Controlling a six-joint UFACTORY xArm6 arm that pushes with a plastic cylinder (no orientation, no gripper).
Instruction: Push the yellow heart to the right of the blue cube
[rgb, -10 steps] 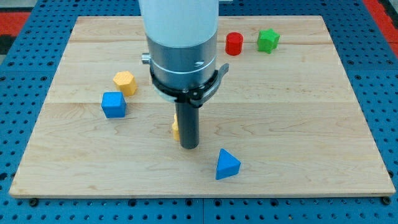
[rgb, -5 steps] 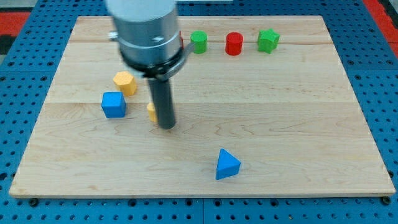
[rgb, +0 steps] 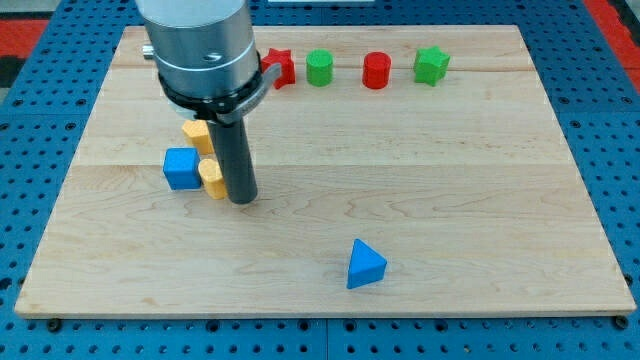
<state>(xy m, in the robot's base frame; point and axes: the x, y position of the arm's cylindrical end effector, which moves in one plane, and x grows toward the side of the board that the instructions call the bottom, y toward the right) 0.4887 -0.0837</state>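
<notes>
The yellow heart (rgb: 212, 179) lies on the wooden board (rgb: 450, 180), right beside the blue cube (rgb: 182, 168) on its right, the two close or touching. My tip (rgb: 242, 199) is directly against the heart's right side. The rod rises from there and its grey housing covers the board's upper left. A yellow hexagonal block (rgb: 195, 134) sits just above the cube, partly hidden behind the rod.
A blue triangular block (rgb: 365, 264) lies lower middle. Along the view's top edge stand a red star (rgb: 279, 66), a green cylinder (rgb: 319, 67), a red cylinder (rgb: 376, 70) and a green star (rgb: 431, 65).
My tip has moved left and up across the board, pushing the yellow heart from the board's middle to the blue cube's right side. The other blocks have not moved.
</notes>
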